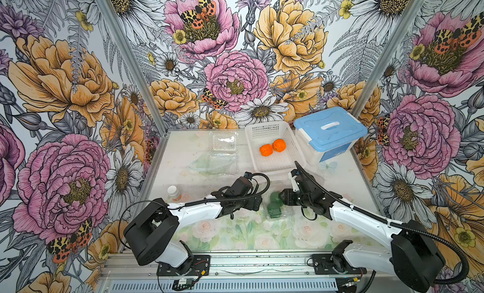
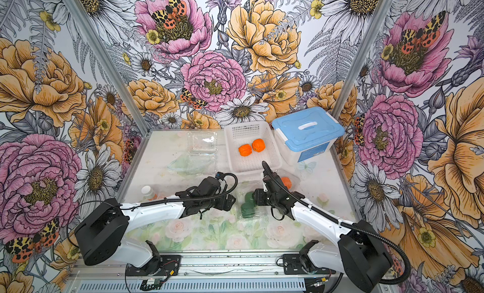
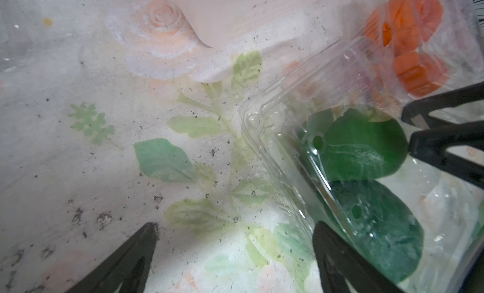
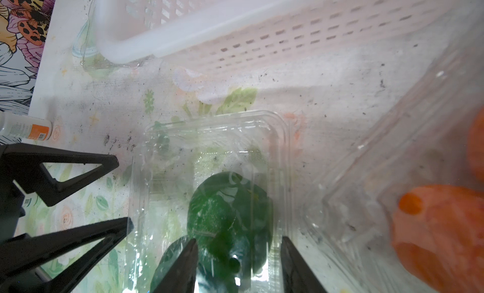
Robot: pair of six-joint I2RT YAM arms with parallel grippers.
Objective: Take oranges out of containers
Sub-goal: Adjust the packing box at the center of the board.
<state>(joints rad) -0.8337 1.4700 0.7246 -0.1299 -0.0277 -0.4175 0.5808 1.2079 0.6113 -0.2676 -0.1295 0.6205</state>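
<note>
Two dark green oranges (image 1: 275, 203) lie in a clear container (image 4: 209, 121) at mid-table, its lid shut. My right gripper (image 4: 237, 242) is part shut at the farther green orange (image 4: 227, 200). One of its fingers stands over the lid, by the nearer green orange (image 3: 374, 226), and the other at the container's side wall. Beside that container's other side my left gripper (image 3: 235, 226) stands open over bare table. Just behind my right arm a second container (image 4: 366, 174) holds two bright orange oranges (image 3: 411, 22). Two more oranges (image 1: 272, 147) lie in the white basket (image 1: 267, 126).
One empty clear clamshell lies open at the back left of the table. A white tub with a blue lid (image 1: 330, 126) stands at the back right next to the basket. A small bottle (image 1: 173, 192) stands near the left edge.
</note>
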